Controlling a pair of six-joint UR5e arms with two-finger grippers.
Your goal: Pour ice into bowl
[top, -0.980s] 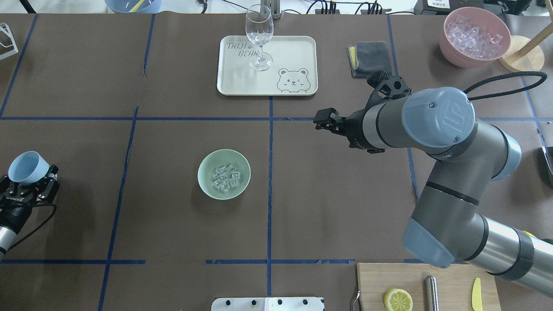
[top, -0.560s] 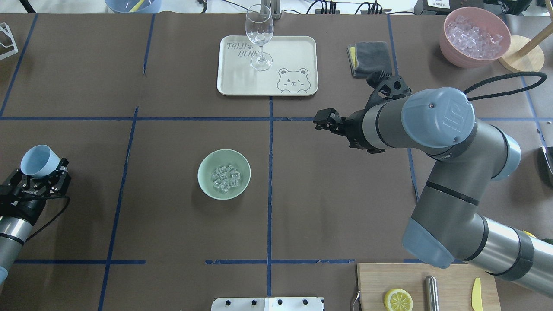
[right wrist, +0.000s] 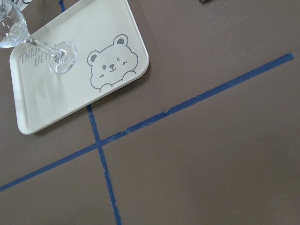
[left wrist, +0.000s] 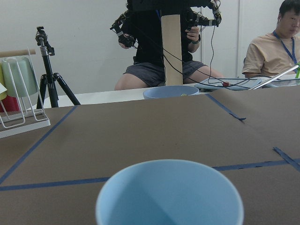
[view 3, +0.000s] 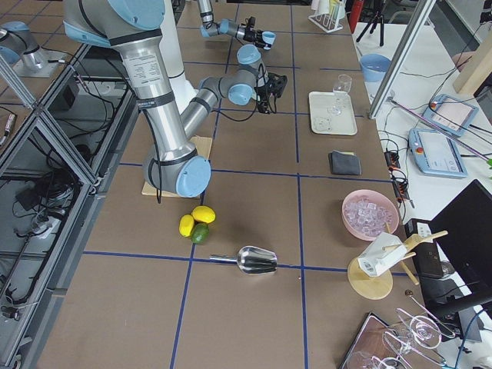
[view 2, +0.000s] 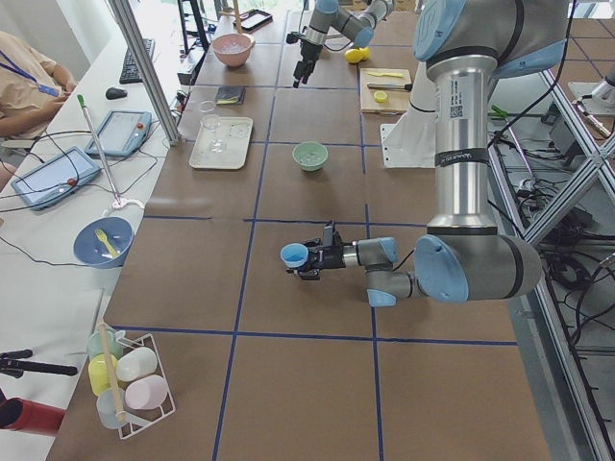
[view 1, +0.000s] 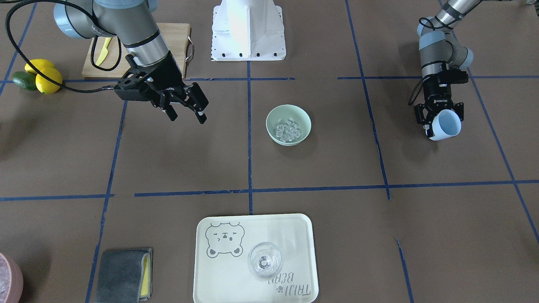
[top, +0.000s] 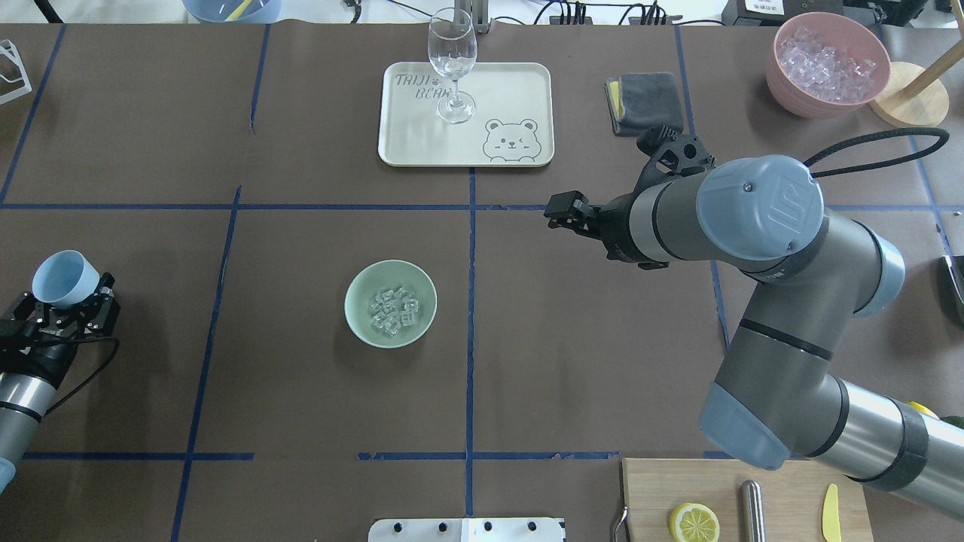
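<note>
Down on the brown table (top: 587, 339), just left of the centre tape line: the bowl (top: 358, 292), with the ice (top: 393, 309) clustered inside. Out at the far left edge, the left gripper (top: 70, 296) clamped on a light blue cup (top: 60, 277), well apart from the bowl. Over on the right, the right gripper (top: 561, 211) hanging above bare table, pointing left, near the tray (top: 520, 90) with its wine glass (top: 452, 51). Further back, a grey cloth (top: 649, 102) and a pink container (top: 809, 108) of whitish chunks
</note>
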